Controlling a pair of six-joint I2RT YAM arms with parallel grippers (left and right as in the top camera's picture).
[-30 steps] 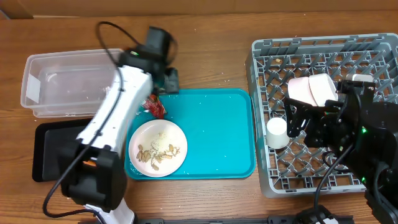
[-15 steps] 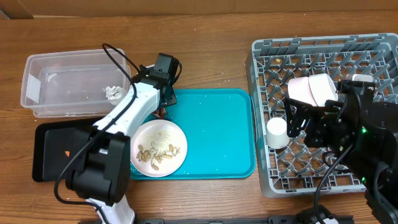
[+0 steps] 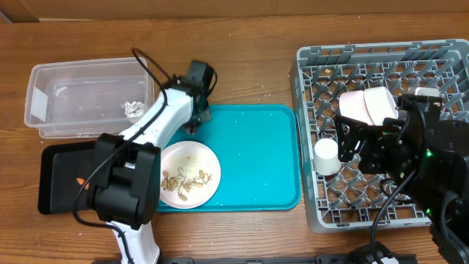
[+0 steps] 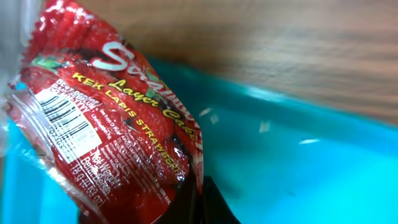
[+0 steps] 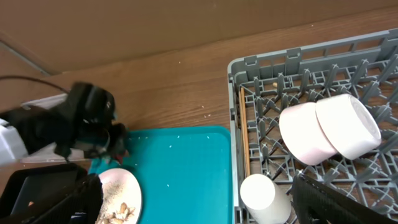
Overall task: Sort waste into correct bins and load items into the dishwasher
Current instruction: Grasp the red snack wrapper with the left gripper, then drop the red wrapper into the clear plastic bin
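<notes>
In the left wrist view my left gripper (image 4: pixel 198 208) is shut on the lower edge of the crinkled red snack wrapper (image 4: pixel 106 118), just over the teal tray (image 4: pixel 298 174). From overhead that gripper (image 3: pixel 192 122) sits at the tray's far left corner, and the arm hides the wrapper. A white paper ball (image 3: pixel 133 108) lies in the clear tub (image 3: pixel 51 88). The white plate (image 3: pixel 186 174) holds beige food scraps (image 3: pixel 183 185). My right gripper (image 5: pixel 196 186) hangs open above the grey dish rack (image 5: pixel 373 56), which holds two white bowls (image 5: pixel 308 134) and chopsticks (image 5: pixel 244 130).
The black tray (image 3: pixel 62 165) sits at the front left with a small orange piece (image 3: pixel 78 181) on it. A white cup (image 3: pixel 326 155) stands in the rack's left side. The left arm's cable loops over the tub's right end.
My left arm came down at the teal tray's far left corner and its gripper closed on the red wrapper. The right arm has not moved.
</notes>
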